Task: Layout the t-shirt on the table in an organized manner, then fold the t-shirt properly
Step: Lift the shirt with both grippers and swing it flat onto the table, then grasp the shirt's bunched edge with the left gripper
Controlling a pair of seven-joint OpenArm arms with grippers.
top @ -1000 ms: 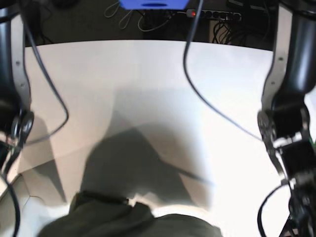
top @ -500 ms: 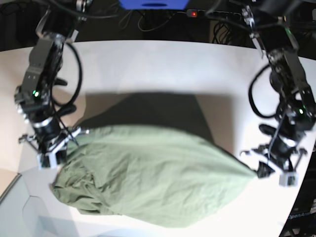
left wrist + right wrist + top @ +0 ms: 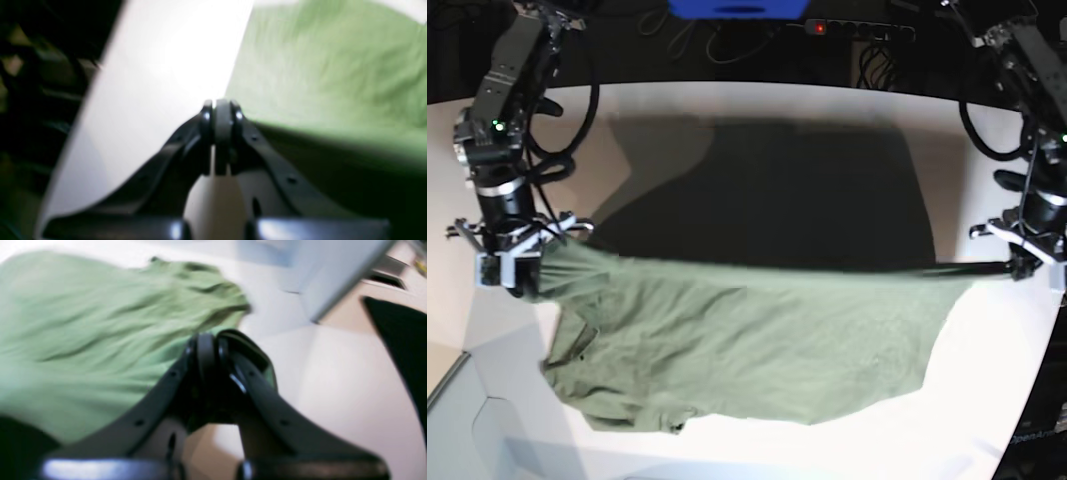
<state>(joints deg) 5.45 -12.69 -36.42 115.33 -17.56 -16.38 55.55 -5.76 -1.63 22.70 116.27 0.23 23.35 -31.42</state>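
Observation:
The olive-green t-shirt hangs spread wide over the white table, its upper edge pulled taut between both grippers and its lower part bunched toward the front. My right gripper, at the left of the base view, is shut on one corner. My left gripper, at the right, is shut on the stretched opposite corner. In the left wrist view, the closed left gripper sits at the edge of the t-shirt. The right wrist view shows the right gripper closed against the t-shirt, which is blurred.
A power strip, loose cables and a blue object lie beyond the table's far edge. A grey panel adjoins the table at the front left. The shirt casts a broad shadow on the tabletop behind it.
Both arms moved apart and toward the far side, pulling the rounded, billowing shirt into a taut, wide sheet. Both grippers kept their hold on the shirt's corners.

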